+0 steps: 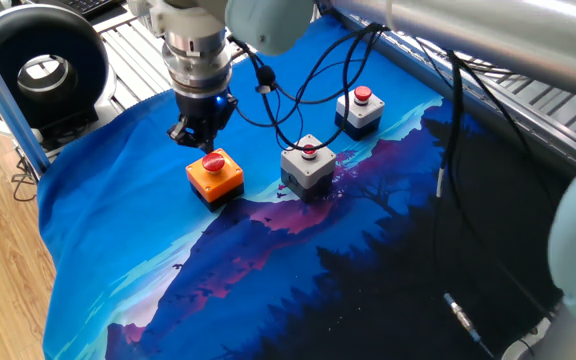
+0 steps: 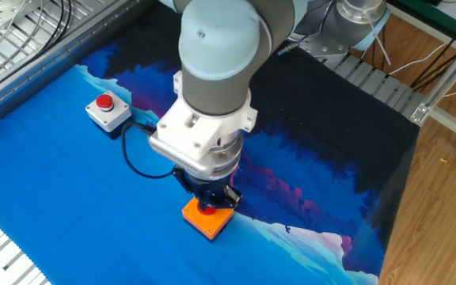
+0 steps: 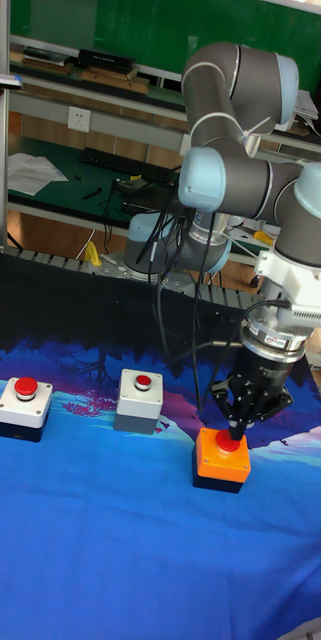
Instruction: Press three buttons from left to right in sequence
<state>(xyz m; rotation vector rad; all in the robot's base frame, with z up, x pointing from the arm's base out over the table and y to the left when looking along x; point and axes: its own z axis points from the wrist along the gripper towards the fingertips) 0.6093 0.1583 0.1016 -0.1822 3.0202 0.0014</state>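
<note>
The orange button box lies on the blue cloth, and my gripper stands right over its red button. In the tall fixed view the gripper is shut, its fingers meeting in one tip that hovers just above the red cap of the orange box. From the other fixed view the gripper covers most of the cap on the orange box. The grey box and the white box stand untouched. The arm hides the grey box in the other fixed view.
Black cables loop from the arm over the cloth near the grey and white boxes. A round black device sits off the cloth's corner. Metal racks border the table, and the cloth's edge drops off at the side.
</note>
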